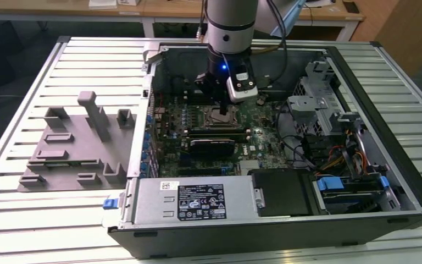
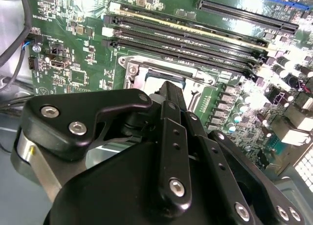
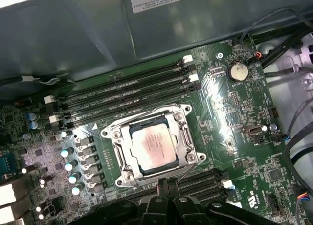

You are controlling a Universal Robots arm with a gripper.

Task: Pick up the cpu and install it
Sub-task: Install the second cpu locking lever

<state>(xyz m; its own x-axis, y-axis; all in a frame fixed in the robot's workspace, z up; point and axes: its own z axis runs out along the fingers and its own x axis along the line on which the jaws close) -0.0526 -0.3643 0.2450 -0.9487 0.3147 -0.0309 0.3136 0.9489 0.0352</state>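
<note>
Tool (image 1: 225, 110): poised just above socket (image 3: 152, 145) on motherboard (image 3: 234, 112); fingers shut, holding nothing. Cpu (image 3: 153, 145): seated flat inside socket frame, not gripped.

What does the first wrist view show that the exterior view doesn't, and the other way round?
First wrist view: the cpu lying flat inside the metal-framed socket, and a round coin cell on the board.
Exterior view: the open computer case on a slatted table, a grey fixture block at that view's left, and the arm above the board.
Both: the green motherboard, with the gripper near the socket.
</note>
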